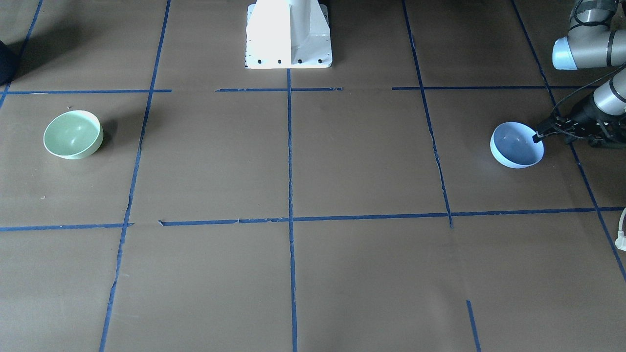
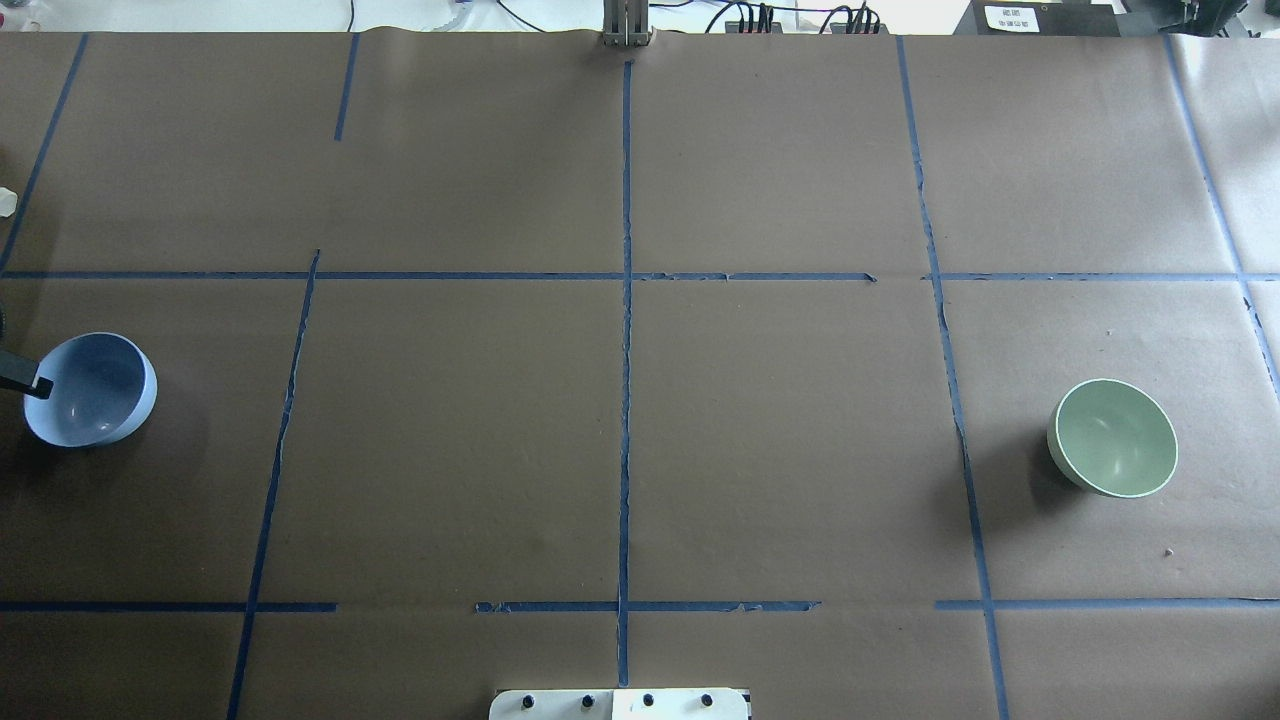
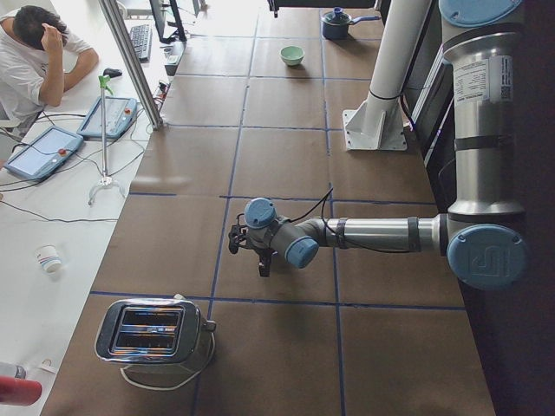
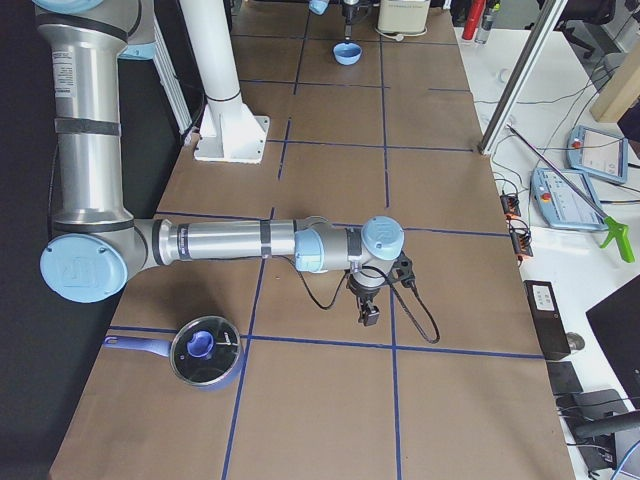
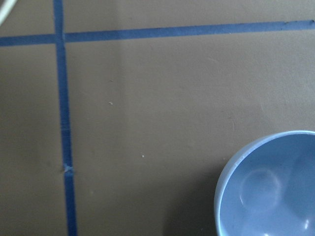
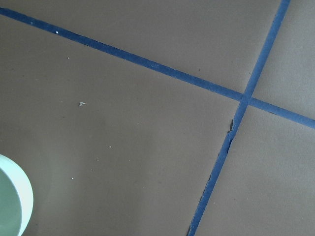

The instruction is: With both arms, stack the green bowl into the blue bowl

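The pale blue bowl (image 1: 517, 146) sits upright on the brown table at my left side. It also shows in the overhead view (image 2: 95, 392) and the left wrist view (image 5: 270, 191). My left gripper (image 1: 538, 137) points down with a fingertip at the bowl's outer rim (image 2: 40, 387). It looks open and holds nothing. The mint-green bowl (image 1: 73, 135) sits upright at my right side (image 2: 1112, 438), and its rim edge shows in the right wrist view (image 6: 12, 199). My right gripper (image 4: 369, 315) shows only in the exterior right view, above that area. It is open.
The white pedestal base (image 1: 288, 36) stands at the robot's side of the table. A toaster (image 3: 156, 329) stands beyond the blue bowl at the left end. A lidded pot (image 4: 205, 350) stands near the right arm. A person (image 3: 39, 52) sits at a side desk.
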Available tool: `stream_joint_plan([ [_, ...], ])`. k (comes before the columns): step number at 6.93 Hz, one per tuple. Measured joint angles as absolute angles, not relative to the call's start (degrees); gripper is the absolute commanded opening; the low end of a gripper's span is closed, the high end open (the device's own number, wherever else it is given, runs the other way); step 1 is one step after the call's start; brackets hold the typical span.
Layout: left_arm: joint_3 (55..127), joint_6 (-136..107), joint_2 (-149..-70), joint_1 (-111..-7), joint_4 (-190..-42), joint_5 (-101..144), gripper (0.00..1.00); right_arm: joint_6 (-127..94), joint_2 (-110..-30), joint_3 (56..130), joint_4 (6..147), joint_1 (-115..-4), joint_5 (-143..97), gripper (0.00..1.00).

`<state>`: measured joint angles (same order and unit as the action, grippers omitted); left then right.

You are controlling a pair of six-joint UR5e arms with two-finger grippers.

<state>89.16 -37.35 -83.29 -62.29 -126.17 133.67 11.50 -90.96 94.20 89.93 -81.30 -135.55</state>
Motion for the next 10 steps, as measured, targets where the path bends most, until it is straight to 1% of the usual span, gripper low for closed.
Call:
stream_joint_plan([
  [1, 88.84, -38.39, -83.67, -60.76, -126.83, 133.63, 0.06, 11.46, -91.01, 94.07, 89.76, -81.26, -135.62, 1.00],
  [2, 88.73, -39.71, -84.42, -59.43, -127.08, 133.62, 0.00, 11.44, -91.09, 93.91, 89.69, -81.23, -135.67, 1.00],
  [3, 88.91, -42.09, -85.92, -58.04, -127.25, 133.70, 0.00, 11.43, -91.14, 93.71, 89.66, -81.22, -135.71, 1.00],
  [4, 89.83, -47.45, -89.12, -56.66, -127.23, 133.81, 0.00, 11.40, -91.17, 93.50, 89.63, -81.21, -135.85, 1.00],
  [6, 93.74, -68.07, -100.38, -50.60, -126.83, 133.38, 0.00, 11.35, -91.25, 93.14, 89.63, -81.21, -137.63, 1.00],
  [8, 95.30, -86.12, -113.18, -42.12, -124.00, 127.29, 0.00, 11.34, -91.16, 93.02, 89.64, -81.21, -139.07, 1.00],
  [9, 95.33, -89.39, -117.58, -39.00, -120.95, 123.38, 0.00, 11.34, -91.01, 93.00, 89.65, -81.21, -139.25, 1.00],
  [10, 94.96, -90.46, -120.40, -35.67, -118.65, 119.32, 0.00, 11.31, -90.87, 93.01, 89.65, -81.21, -139.34, 1.00],
])
